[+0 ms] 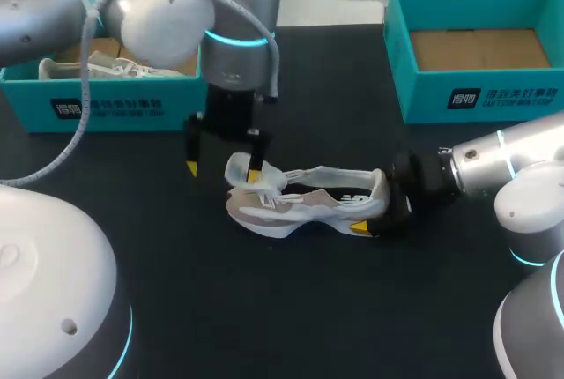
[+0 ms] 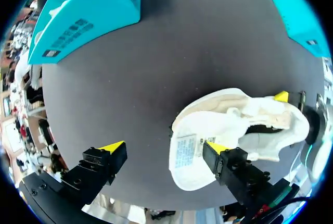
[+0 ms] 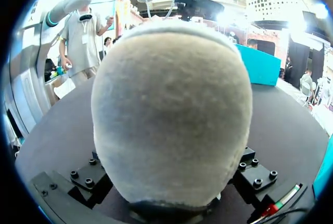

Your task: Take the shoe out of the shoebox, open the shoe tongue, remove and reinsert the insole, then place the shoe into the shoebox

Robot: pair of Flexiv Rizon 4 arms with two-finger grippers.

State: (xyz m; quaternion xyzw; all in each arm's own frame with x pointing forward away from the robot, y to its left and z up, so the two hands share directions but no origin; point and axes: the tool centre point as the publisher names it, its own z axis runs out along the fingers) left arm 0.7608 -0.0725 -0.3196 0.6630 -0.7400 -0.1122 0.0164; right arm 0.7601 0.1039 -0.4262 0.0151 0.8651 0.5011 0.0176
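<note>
**Head view.** On the dark bench (image 1: 291, 317), between two teal cardboard shoeboxes, a white mesh shoe with a grey suede heel (image 1: 300, 207). Long axis across the bench, heel toward the right arm, tongue end toward the left arm. In the left-hand shoebox (image 1: 106, 106), another white shoe; in the right-hand shoebox (image 1: 476, 97), only a bare brown floor. Right gripper (image 1: 377, 204) closed on the heel from both flanks, one yellow tip showing on the near side. Left gripper (image 1: 223, 169) hanging straight down from above, spread wide, holding nothing.

**Left wrist view.** One finger (image 2: 229, 164) over the white labelled tongue (image 2: 186, 151). The other finger (image 2: 101, 161) out over bare bench, well apart from the shoe. Shoe off to one side of the gripper, only the tongue end partly between its fingers.

**Right wrist view.** Grey heel (image 3: 171, 114) filling the space between the fingers, clamped there, with the yellow tips hidden behind it.

**Judgement.** Probably the tongue-opening step, with the left arm the nearer to the tongue and mouth. A sideways shift along the shoe's long axis, toward the heel, seems needed before closing, so as to straddle the tongue.
</note>
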